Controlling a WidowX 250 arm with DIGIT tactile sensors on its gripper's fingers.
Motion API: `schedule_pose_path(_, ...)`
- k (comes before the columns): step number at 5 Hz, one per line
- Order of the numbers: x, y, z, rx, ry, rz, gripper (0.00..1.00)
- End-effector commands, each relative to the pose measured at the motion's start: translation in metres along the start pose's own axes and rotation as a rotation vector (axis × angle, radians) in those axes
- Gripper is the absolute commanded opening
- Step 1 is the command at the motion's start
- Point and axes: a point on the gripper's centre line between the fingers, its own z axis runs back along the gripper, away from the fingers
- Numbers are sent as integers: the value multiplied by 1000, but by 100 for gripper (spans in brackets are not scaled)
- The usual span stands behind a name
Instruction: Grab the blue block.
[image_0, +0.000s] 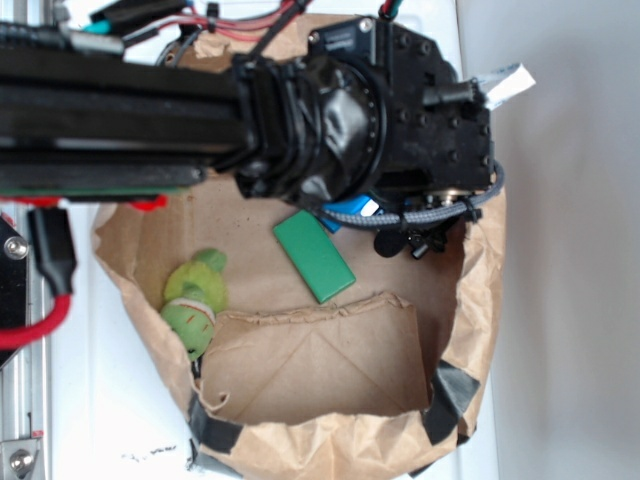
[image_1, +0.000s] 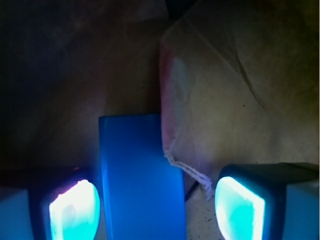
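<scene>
Inside a cut-down brown paper bag, the robot's tool hangs spread wide over the blue block, its two glowing fingers flanking the slab without touching it and gripping nothing. The block lies flat on the bag's floor beside a paper fold. In the exterior view, a green slab and a green plush toy lie nearby.

In the exterior view the end effector hides nearly all of the blue block beneath it. In the wrist view the block's near end runs off the bottom edge, as do both fingers.
</scene>
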Motion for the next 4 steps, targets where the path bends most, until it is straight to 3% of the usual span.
schedule_pose_path(1, 19, -4, 30, -24, -50, -22, 100)
schedule_pose_path(3, 19, -4, 30, -24, -50, -22, 100)
schedule_pose_path(4, 16, -1, 20, -108, -51, -2, 100)
